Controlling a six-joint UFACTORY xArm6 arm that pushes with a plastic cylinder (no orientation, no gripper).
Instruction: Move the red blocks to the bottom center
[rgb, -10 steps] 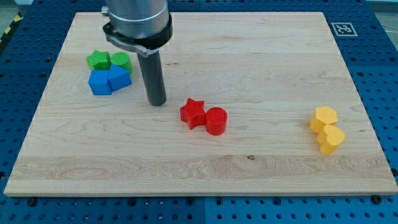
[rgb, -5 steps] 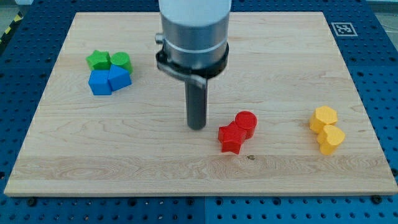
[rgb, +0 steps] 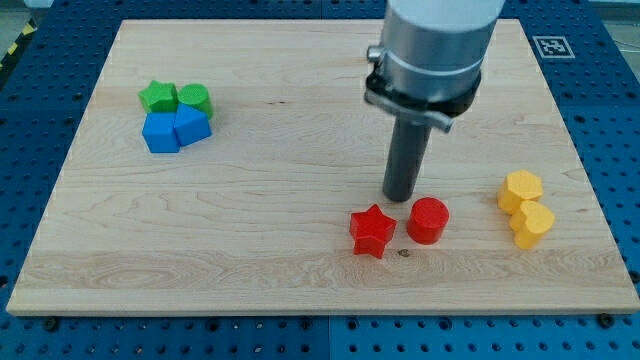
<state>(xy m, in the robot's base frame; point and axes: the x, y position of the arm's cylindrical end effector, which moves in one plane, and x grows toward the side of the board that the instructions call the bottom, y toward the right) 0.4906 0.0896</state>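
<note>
tip: my tip (rgb: 401, 196) just above the gap between red star (rgb: 372, 230) and red cylinder (rgb: 428, 220)
hand: none, bare rod, holds nothing
risk: pushing down may split the reds apart; cylinder could roll toward yellow blocks (rgb: 526, 207)

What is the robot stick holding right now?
Nothing. My tip only pushes; it cannot grip. It sits just above the gap between the red star and the red cylinder, close to both.

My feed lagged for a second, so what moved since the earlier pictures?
My tip swept from the view's left to the right, now just above the red blocks. The red star and red cylinder slid right and down, and now sit apart. The green, blue and yellow blocks stayed put.
</note>
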